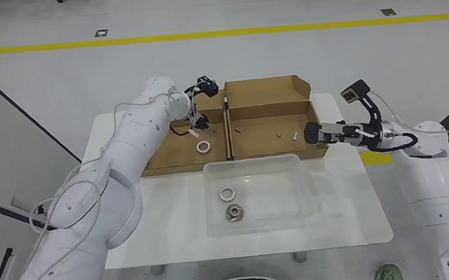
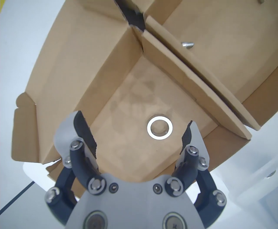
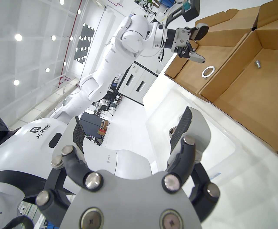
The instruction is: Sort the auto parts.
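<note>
A white washer point(image 1: 204, 147) lies on the floor of the left cardboard box point(image 1: 170, 154). My left gripper point(image 1: 200, 127) hangs open just above it, jaws wide and empty; the left wrist view has the washer point(image 2: 159, 129) between the spread fingertips of the gripper point(image 2: 134, 123). Three bolts point(image 1: 277, 134) lie in the right cardboard box point(image 1: 273, 148). A second washer point(image 1: 226, 194) and a flanged nut point(image 1: 234, 213) rest in the clear bin point(image 1: 294, 214). My right gripper point(image 1: 310, 133) is open and empty at the right box's right end, also shown in its own view point(image 3: 132, 125).
Both boxes stand side by side at the table's back, their lids folded open behind them. The clear bin sits directly in front of them. Bare white tabletop point(image 1: 349, 217) stretches to the right of the bin and along the front edge.
</note>
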`<state>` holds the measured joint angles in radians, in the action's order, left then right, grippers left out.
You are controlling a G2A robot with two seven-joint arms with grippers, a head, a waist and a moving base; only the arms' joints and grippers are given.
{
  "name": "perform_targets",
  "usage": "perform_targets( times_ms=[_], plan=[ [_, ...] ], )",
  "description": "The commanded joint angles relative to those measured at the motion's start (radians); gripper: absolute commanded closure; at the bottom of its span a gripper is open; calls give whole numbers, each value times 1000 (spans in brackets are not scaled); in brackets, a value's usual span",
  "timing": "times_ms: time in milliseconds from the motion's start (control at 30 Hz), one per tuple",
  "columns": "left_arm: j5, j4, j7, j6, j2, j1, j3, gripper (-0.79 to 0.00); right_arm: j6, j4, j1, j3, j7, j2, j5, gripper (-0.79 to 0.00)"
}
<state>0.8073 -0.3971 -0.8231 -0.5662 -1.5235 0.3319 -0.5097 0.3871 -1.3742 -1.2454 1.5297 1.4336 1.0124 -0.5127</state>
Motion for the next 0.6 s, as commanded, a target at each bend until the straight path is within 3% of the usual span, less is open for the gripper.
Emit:
perform_targets(
  times_ms=[0,233,400,567],
  plan=[
    [-6,-30,-7,-15,9,-11,-13,-785,0,0,0,0,0,0,0,-785],
    [-44,-249,-95,-24,63,3,-82,-785,0,0,0,0,0,0,0,-785],
    [-62,-534,-225,28,128,92,-163,-785,0,0,0,0,0,0,0,-785],
    [-65,-858,-365,93,198,241,-269,-785,0,0,0,0,0,0,0,-785]
  ],
)
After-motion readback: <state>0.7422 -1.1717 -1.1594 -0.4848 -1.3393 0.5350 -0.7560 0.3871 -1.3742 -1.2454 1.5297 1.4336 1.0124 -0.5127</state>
